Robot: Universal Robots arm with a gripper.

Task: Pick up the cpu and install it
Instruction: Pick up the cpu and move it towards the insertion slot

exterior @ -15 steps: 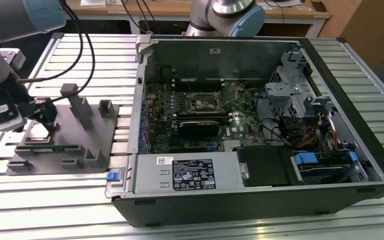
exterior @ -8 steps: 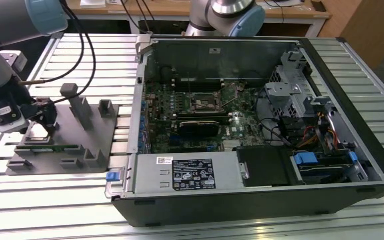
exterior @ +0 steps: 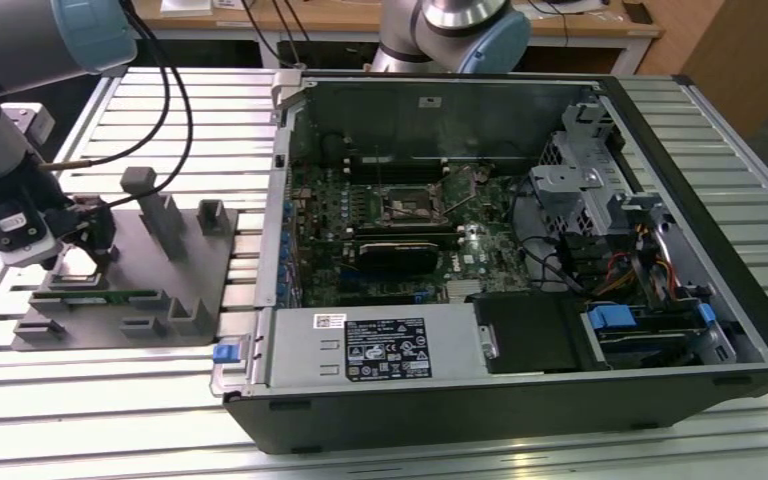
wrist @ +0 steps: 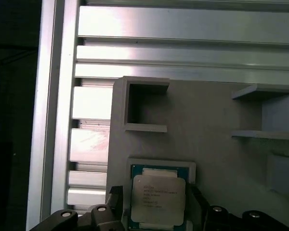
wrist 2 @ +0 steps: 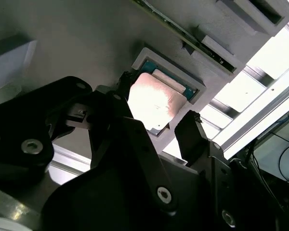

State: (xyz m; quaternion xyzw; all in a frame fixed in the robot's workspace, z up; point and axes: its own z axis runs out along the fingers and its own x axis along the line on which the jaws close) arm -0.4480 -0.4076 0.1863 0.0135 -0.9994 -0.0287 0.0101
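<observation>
Gripper [wrist 2: 159, 101] is spread wide, you've got a finger either side of the cpu [wrist 2: 151, 98] in the grey fixture [wrist: 212, 120]; first wrist view catches its print, second just glare.

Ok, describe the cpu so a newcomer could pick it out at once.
On the slatted metal table, to the exterior view's left of the open computer case, lies a grey fixture with upright blocks. In its shallow square recess, between the gripper's open jaws, sits the cpu: the one flat, silvery-topped square chip there.
</observation>
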